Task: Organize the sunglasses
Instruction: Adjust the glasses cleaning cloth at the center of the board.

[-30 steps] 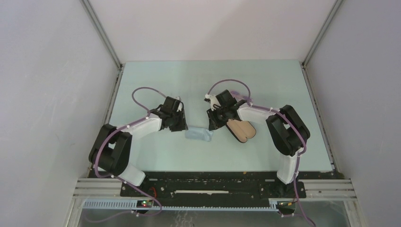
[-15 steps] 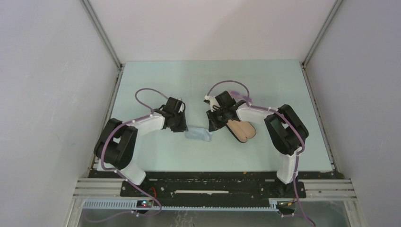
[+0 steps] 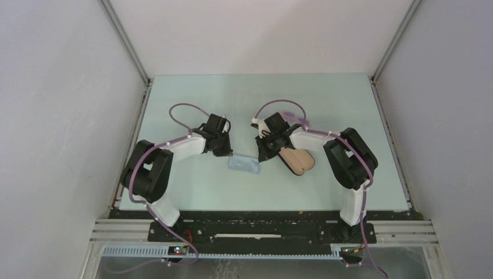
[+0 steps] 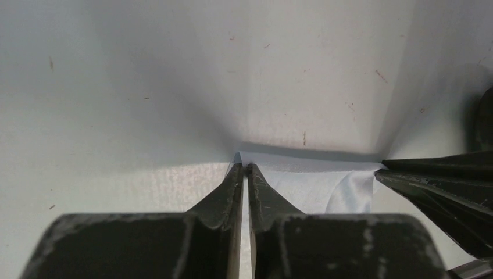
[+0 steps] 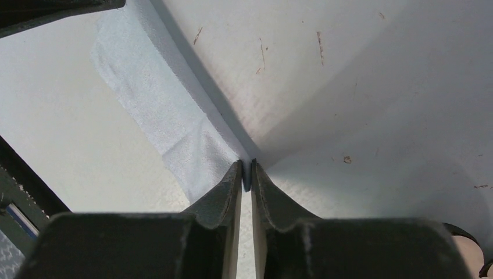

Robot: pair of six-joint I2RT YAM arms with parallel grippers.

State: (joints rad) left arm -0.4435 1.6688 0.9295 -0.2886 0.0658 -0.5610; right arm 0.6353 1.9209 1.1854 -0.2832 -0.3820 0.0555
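Observation:
The sunglasses lie partly hidden behind my right arm. A light blue cloth (image 3: 244,165) lies stretched on the table between my two grippers. My left gripper (image 3: 228,154) is shut on the cloth's left corner (image 4: 314,186), as its wrist view shows (image 4: 245,168). My right gripper (image 3: 262,157) is shut on the cloth's right corner (image 5: 157,110), pinched at the fingertips (image 5: 246,165). The open black case with tan lining (image 3: 297,161) lies just right of the right gripper.
The pale green table (image 3: 192,192) has metal rails along its left and right edges and white walls around it. The right gripper's black fingers (image 4: 436,180) show at the right of the left wrist view. The case's tan edge (image 5: 472,258) shows in the right wrist view's corner.
The left arm has swung so its gripper sits slightly farther back and right, now holding the cloth corner. The right gripper and the case have barely moved.

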